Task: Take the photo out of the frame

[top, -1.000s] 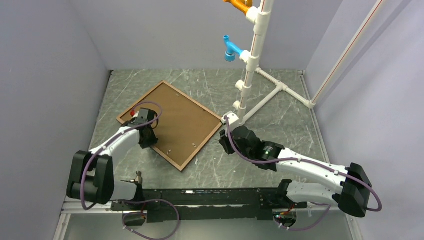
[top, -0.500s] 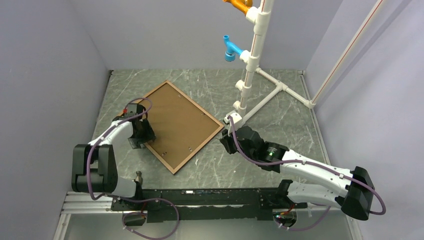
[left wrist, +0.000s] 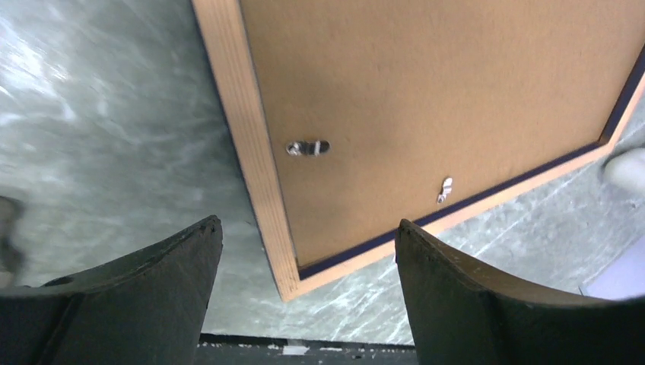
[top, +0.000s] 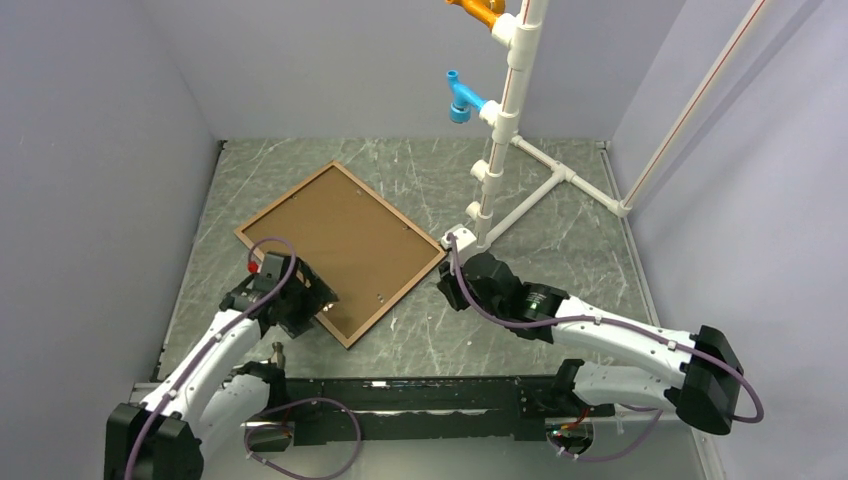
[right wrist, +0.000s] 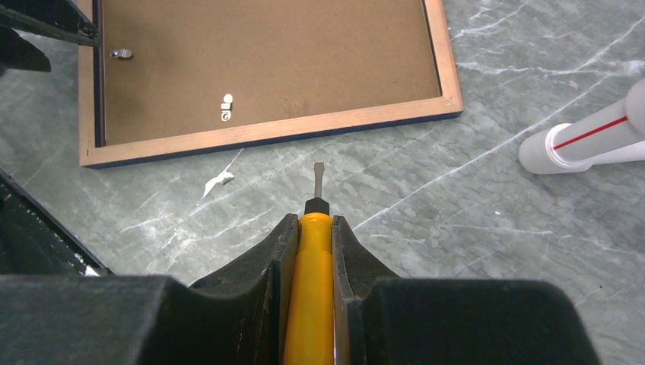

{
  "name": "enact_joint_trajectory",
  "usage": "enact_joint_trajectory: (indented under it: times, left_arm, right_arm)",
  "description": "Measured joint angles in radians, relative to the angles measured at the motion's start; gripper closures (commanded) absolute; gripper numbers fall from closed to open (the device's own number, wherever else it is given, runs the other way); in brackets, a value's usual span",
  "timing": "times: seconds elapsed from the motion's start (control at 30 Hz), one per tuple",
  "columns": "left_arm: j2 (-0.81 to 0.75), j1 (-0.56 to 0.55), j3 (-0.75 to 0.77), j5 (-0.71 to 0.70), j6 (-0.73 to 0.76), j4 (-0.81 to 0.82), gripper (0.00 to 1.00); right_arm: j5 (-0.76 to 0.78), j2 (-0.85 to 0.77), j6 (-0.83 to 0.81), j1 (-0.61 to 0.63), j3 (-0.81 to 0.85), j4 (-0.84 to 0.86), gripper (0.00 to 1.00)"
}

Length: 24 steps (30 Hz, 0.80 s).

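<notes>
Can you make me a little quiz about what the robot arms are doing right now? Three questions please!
1. True or false: the frame lies on the table with its brown back facing up.
2. Pick one. The left pincer is: A) shut on the frame, B) open, over a corner of the frame, C) out of sight.
3. Fill in the gap: the right pincer grips a yellow-handled ____, whose metal tip points at the frame without touching it.

Key: 1 true. 2 B. 3 screwdriver.
</notes>
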Motion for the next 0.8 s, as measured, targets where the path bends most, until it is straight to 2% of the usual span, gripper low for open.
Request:
enact_joint_trajectory:
  times: [0.3,0.43,0.57,0.7,0.8]
  left_arm:
    - [0.083,-0.209,-0.032,-0.049,-0.201,0.039,0.28]
    - [0.145,-0.262,-0.051,-0.077,-0.247,0.043,0.31]
    - [0.184,-0.268,-0.042,-0.091,-0.245,0.081,0.47]
    - [0.23,-0.27,-0.029,-0.109,-0.173,0.103,0.72]
    - [0.261,-0.271,-0.004,-0.119,-0.099,0.119,0.78]
  right_arm:
    - [-0.024,0.033,0.003,0.0,0.001,0.0,1.0]
    - [-0.017,0.069,0.008,0.0,0.02,0.0,1.0]
    - [-0.003,0.121,0.007,0.0,0.06,-0.001,1.0]
    - [0.005,0.168,-0.002,-0.013,0.102,-0.001,1.0]
    - [0.002,0.224,-0.021,-0.05,0.146,0.0,1.0]
